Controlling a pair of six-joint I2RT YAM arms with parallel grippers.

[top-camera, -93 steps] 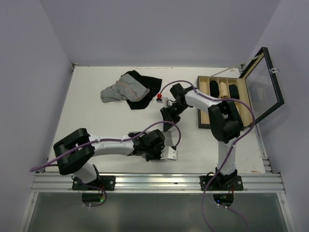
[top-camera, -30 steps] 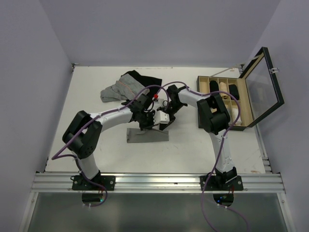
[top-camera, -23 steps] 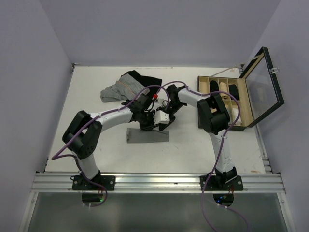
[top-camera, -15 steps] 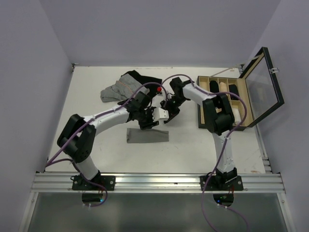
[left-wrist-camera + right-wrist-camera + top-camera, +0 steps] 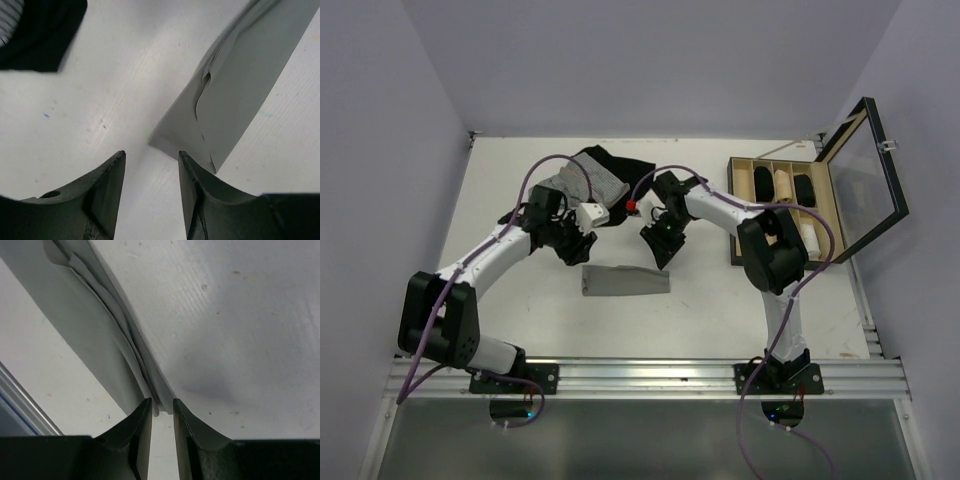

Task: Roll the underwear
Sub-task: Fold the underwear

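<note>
Underwear, plain medium-grey soft cloth briefs folded into a long narrow strip, lies flat on the white table in the top external view, near the middle and a little toward the arms' bases. The left gripper hangs just beyond the strip's left end, and the right gripper just beyond its right end. Farther back lie a crumpled black garment and a grey-and-white pinstriped garment on top of it. An open wooden box with a glass lid sits at the right, with rolled items in its compartments.

In the left wrist view, the left gripper has its dark fingers spread moderately with only bare table between them. The underwear lies ahead and to the right, its corner near the right finger but not between the two. The black garment shows at the upper left.

In the right wrist view, the right gripper shows a narrow gap between its fingers, with table visible in it. The layered end of the underwear runs right up to the fingertips; whether it touches them I cannot tell.
</note>
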